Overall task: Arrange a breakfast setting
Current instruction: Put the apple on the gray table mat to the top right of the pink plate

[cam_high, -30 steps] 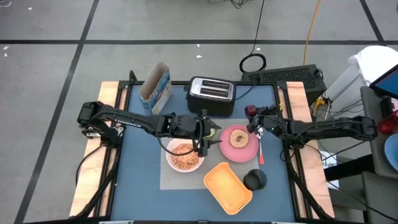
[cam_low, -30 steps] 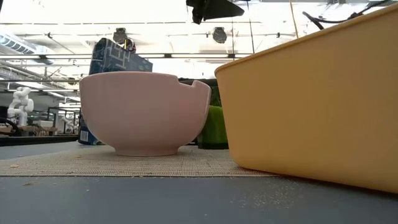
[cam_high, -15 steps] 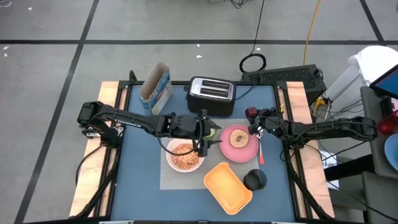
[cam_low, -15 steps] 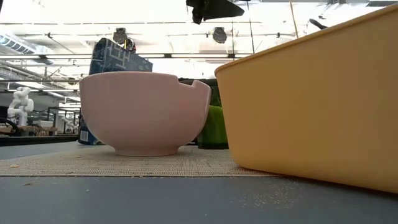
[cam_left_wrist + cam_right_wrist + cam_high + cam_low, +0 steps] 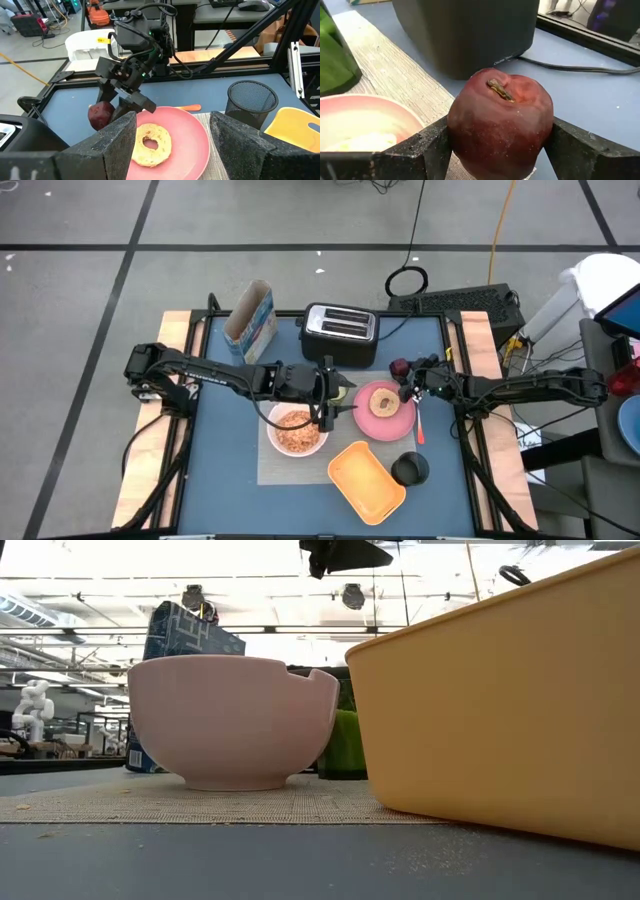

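Note:
A pale pink bowl [image 5: 296, 430] of cereal and a pink plate [image 5: 397, 423] stand on the grey placemat [image 5: 290, 468]. The round toasted bread [image 5: 381, 401] lies flat on the plate. The pale-green cup [image 5: 347, 389] stands behind the bowl, partly under my left gripper [image 5: 335, 395]. That gripper hovers open, high above the spot between bowl and plate; in its wrist view the left gripper [image 5: 175, 150] frames the plate [image 5: 190, 145]. My right gripper [image 5: 404, 376] is shut on a dark red apple [image 5: 399, 367] at the plate's far right rim. My right gripper pinches the apple by its two opposite sides [image 5: 457, 131] between its two fingers [image 5: 427, 150]. The fingers come from the table's right, slanting a little downward. The apple [image 5: 101, 114] stays upright, stem up, low beside the plate; whether it touches the table I cannot tell.
A black-and-silver toaster [image 5: 340, 330] and a cereal box [image 5: 250, 320] stand at the far edge. An orange tray [image 5: 367, 480] and a black mesh cup [image 5: 410, 469] sit near the front. An orange utensil [image 5: 420, 425] lies right of the plate.
My right gripper has sunk a little with the apple and tipped further downward, bringing the apple slightly nearer the plate's rim. The apple stays upright in the hold.

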